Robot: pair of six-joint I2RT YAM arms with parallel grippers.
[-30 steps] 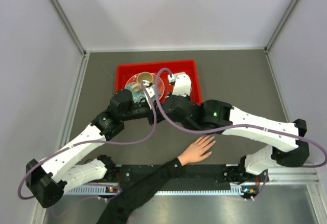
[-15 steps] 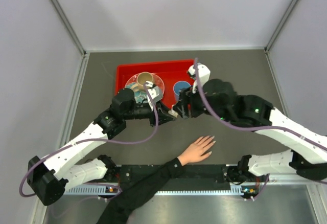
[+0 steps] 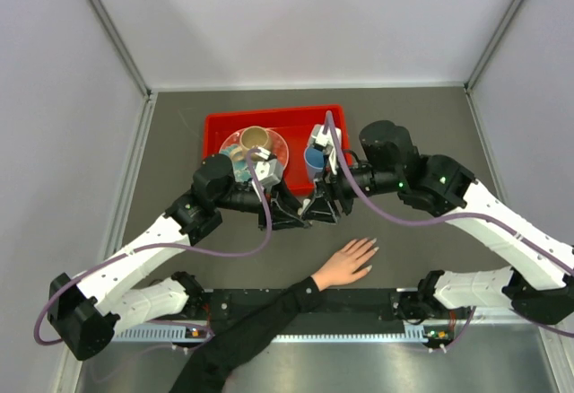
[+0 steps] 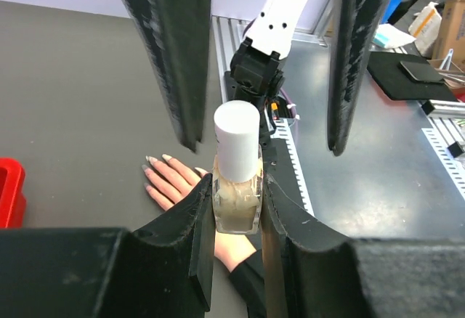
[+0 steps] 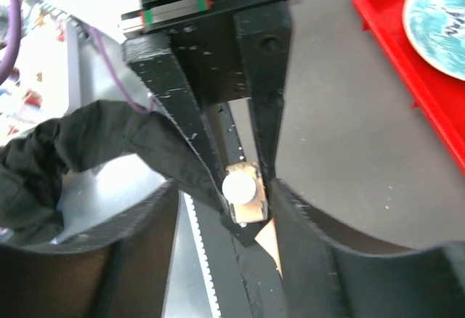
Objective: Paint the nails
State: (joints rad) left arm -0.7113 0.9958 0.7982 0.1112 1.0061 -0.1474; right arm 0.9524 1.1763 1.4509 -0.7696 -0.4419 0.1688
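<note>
- Your right arm has swung off the red tray (image 3: 215,128) and now faces the left arm, nose to nose over the counter (image 3: 421,133).
- You have one polish bottle (image 4: 236,205) with one white cap (image 4: 237,140), one hand (image 3: 345,265), and two cups in the tray: a tan cup (image 3: 255,135) and a blue cup (image 3: 314,158).
- Your left jaws are clamped on the bottle's glass body, with the cap pointing at the right jaws.
- Your right jaws stand well open, one finger on either side of the cap, touching nothing.
- The nails (image 4: 148,160) tip five spread fingers. The hand lies flat on the counter near your bases.
</note>
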